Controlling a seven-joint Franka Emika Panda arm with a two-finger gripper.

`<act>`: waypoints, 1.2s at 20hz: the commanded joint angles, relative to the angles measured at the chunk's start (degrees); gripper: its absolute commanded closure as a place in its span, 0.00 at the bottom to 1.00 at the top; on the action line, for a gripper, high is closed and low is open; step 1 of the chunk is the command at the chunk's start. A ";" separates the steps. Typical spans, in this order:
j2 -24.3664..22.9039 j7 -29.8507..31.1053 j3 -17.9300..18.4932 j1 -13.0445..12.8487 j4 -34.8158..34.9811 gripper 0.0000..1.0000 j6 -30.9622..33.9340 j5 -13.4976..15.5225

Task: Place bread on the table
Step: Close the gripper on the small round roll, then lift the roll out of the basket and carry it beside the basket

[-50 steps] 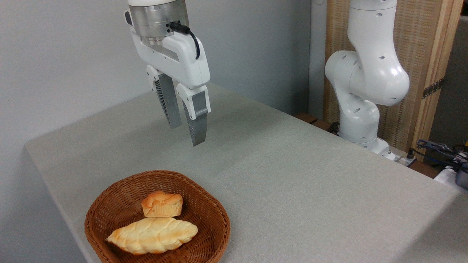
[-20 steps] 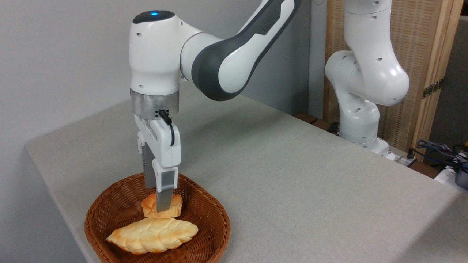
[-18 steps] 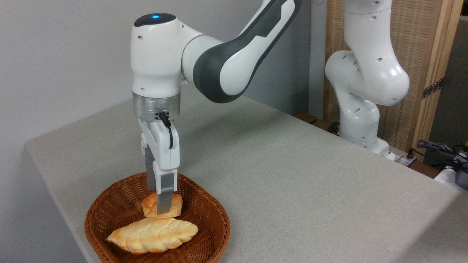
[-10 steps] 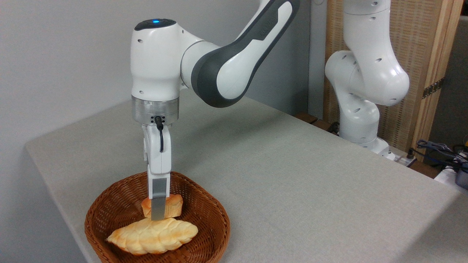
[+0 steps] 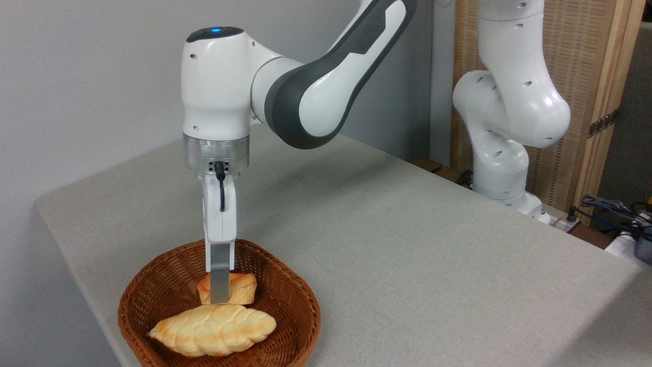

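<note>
Down in the lower left, the white two-finger gripper (image 5: 219, 298) points straight down into a round brown woven wicker basket (image 5: 153, 300). It is seen edge-on, so only the near grey finger (image 5: 220, 275) shows, lying across the front of a small chunky golden-orange bun with a browned top, the bread (image 5: 239, 288). The far finger is hidden behind it, and whether the gripper is closed on the bread or merely standing around it cannot be told from this angle.

The bread sits inside the basket, toward its back half, with its underside close to or touching a longer pale braided loaf (image 5: 213, 330) that lies across the front of the basket. The loaf is golden along its ridges and paler between them.

Above the gripper, a silver metal wrist ring with a short black cable joins a white arm segment bearing a small blue light on top (image 5: 214, 92); a grey and white link rises from it toward the upper right.

The basket stands near the front left corner of a tabletop covered in light grey-beige cloth (image 5: 407, 239). At the far right edge, the arm's white base column (image 5: 504, 127) rises in front of a wooden slatted panel.
</note>
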State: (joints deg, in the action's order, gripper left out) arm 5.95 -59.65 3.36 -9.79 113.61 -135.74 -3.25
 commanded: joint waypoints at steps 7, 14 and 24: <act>-0.58 -0.03 0.07 0.47 0.38 0.75 -0.76 0.00; -4.45 1.64 3.23 0.38 -2.42 0.75 7.92 11.75; -10.86 1.64 8.95 0.47 -6.57 0.71 34.02 24.52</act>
State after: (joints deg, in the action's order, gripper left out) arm -1.66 -58.23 11.15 -9.06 105.87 -108.94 20.01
